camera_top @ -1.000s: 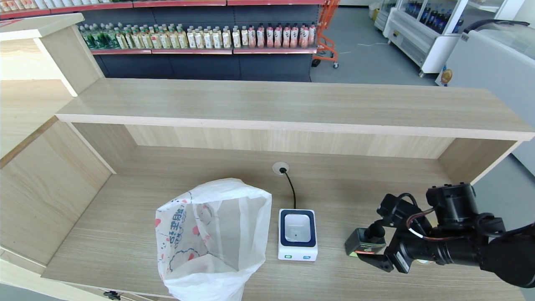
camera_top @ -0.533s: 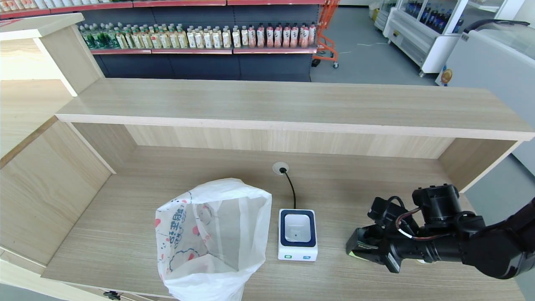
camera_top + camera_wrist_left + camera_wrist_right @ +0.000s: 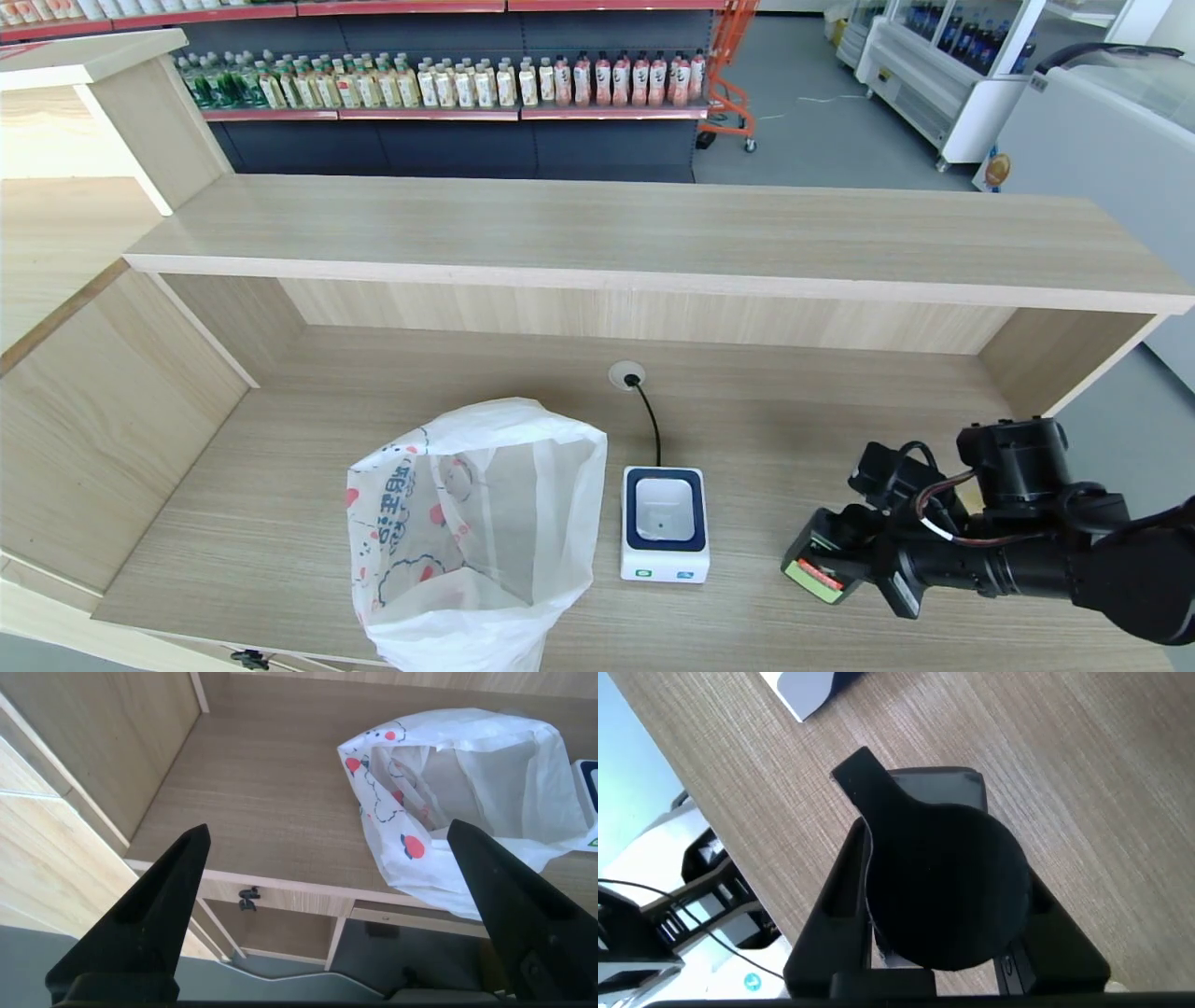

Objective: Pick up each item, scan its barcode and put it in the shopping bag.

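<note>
My right gripper (image 3: 834, 558) is shut on a small dark box (image 3: 814, 571) with a green and red label, held tilted just above the wooden counter (image 3: 280, 523), to the right of the white barcode scanner (image 3: 664, 523). In the right wrist view the dark box (image 3: 938, 782) lies between the black fingers (image 3: 842, 882), with a corner of the scanner (image 3: 808, 686) beyond it. The white shopping bag (image 3: 476, 523) stands open to the left of the scanner. My left gripper (image 3: 327, 915) is open off the counter's near edge, with the bag (image 3: 458, 793) beyond it.
A black cable (image 3: 649, 420) runs from the scanner back to a hole in the counter. A raised wooden ledge (image 3: 653, 233) closes the back, and side walls (image 3: 103, 439) box in both ends. Bare counter lies left of the bag.
The right arm closed its gripper on the dark box. It then drew slightly right. Bag and scanner have not moved.
</note>
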Controlling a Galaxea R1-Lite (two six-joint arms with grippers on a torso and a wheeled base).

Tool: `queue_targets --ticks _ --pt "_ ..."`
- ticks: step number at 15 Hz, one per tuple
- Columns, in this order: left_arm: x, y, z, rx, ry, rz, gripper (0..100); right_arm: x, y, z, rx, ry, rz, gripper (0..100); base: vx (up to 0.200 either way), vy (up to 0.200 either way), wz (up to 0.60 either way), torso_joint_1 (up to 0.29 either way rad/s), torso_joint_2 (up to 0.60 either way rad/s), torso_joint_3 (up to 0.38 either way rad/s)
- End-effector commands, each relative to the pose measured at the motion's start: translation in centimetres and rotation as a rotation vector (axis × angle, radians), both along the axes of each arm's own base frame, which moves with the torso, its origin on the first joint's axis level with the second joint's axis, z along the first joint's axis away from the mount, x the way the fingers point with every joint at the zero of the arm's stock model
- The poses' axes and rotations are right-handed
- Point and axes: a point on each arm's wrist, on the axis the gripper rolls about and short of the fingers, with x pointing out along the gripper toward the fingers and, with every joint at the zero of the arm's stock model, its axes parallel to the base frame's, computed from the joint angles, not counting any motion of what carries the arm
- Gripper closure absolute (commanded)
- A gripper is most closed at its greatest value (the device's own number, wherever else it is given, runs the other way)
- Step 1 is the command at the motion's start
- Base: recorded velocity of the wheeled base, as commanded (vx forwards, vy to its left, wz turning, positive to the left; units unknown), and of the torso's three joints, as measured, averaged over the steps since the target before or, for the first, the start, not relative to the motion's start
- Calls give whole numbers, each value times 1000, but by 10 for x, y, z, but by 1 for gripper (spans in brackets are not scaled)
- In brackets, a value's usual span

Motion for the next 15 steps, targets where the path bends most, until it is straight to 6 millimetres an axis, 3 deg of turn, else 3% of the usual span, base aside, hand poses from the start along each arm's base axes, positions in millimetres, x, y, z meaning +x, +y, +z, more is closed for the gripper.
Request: queue_targets --ticks 1,4,7,10,15 --pt "0 0 0 0 -1 0 0 -14 -12 35 70 -105 -32 100 0 0 0 0 0 0" --pt "0 0 0 0 -1 0 0 -42 -16 74 153 -211 -60 100 0 0 0 0 0 0" --pt "0 0 0 0 -1 0 0 -72 -20 89 114 -348 -7 100 0 0 0 0 0 0" --pt "0 0 0 0 -1 0 0 -100 -30 74 -171 -611 150 100 0 0 0 0 0 0" --pt "0 0 0 0 -1 0 0 -110 -21 69 -411 -1113 731 100 0 0 0 0 0 0"
